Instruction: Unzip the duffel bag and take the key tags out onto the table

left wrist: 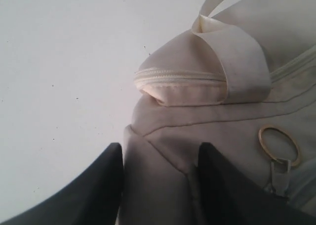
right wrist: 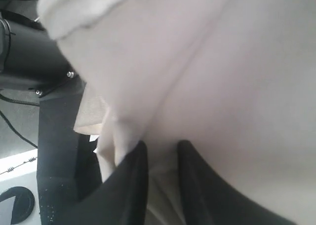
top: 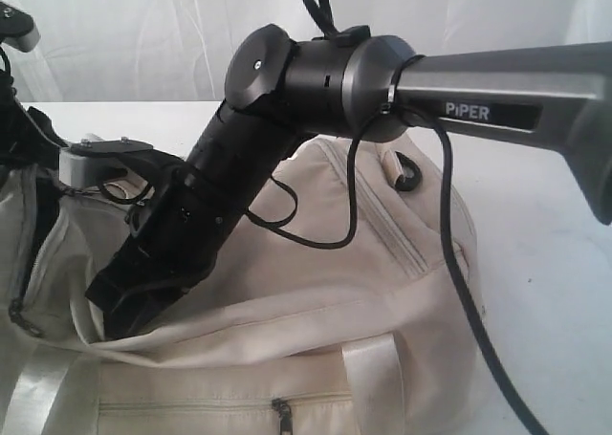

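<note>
The duffel bag (top: 382,292) fills the lower half of the exterior view, lying on the white table (top: 545,225), with the dark pull (top: 280,414) of its closed front pocket at the bottom edge. A little further in, at the lower left, the right gripper (right wrist: 162,147) reaches across into the folds of the bag, its fingers nearly together and pinching a fold of the cloth. Further back on the left, the left gripper (left wrist: 160,148) has its fingers spread wide with bag cloth between them, near a metal ring (left wrist: 279,145), and the white curtain (top: 143,33) closes the upper background.
</note>
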Robot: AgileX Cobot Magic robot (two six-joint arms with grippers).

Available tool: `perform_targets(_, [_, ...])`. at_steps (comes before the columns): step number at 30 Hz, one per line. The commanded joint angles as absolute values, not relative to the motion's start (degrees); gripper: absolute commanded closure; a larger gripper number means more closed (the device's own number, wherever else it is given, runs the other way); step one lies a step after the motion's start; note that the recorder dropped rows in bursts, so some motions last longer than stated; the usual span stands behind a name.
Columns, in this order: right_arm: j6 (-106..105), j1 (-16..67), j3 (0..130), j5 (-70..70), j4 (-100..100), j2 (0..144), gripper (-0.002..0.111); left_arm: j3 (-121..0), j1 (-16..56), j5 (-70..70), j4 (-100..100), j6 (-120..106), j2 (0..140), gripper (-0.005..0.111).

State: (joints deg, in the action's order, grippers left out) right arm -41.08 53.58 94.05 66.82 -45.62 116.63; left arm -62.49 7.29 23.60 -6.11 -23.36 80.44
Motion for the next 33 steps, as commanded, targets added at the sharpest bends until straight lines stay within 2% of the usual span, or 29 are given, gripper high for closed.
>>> perform_targets(1, [-40.82, 54.26, 94.12, 69.96, -46.77, 116.06, 0.086, -62.72, 6.99, 23.52, -6.03, -22.47, 80.62, 0.058])
perform_targets(5, [-40.71, 53.59, 95.0, 69.96, -49.69, 113.94, 0.085, -62.72, 5.76, 23.95, -5.88, -20.97, 80.62, 0.058])
perform_targets(9, [-40.82, 52.3, 96.1, 69.54, -50.75, 111.39, 0.073, -62.65, 3.61, 24.05, -5.99, -18.36, 80.62, 0.058])
perform_targets(13, [-39.3, 50.24, 96.63, 54.17, -50.75, 108.87, 0.058, -62.65, 3.42, 24.93, -5.99, -17.73, 80.62, 0.058])
perform_targets(15, [-34.93, 49.04, 96.63, 41.28, -50.75, 108.27, 0.053, -62.65, 3.42, 25.45, -6.1, -17.73, 80.62, 0.061])
perform_targets(21, [-24.69, 47.96, 96.63, 26.23, -53.09, 112.54, 0.053, -62.65, 3.42, 25.49, -8.2, -17.73, 80.62, 0.072])
perform_targets(25, [-23.69, 47.96, 96.63, 28.48, -60.63, 117.37, 0.053, -62.65, 3.42, 24.87, -8.44, -17.73, 80.62, 0.086])
perform_targets(29, [-23.92, 47.96, 96.63, 31.98, -67.6, 121.39, 0.053, -62.65, 3.42, 22.38, -8.68, -17.73, 80.62, 0.107])
perform_targets(33, [-24.35, 47.96, 96.63, 31.81, -69.19, 121.52, 0.054, -62.65, 3.42, 20.01, -11.13, -17.73, 80.62, 0.107])
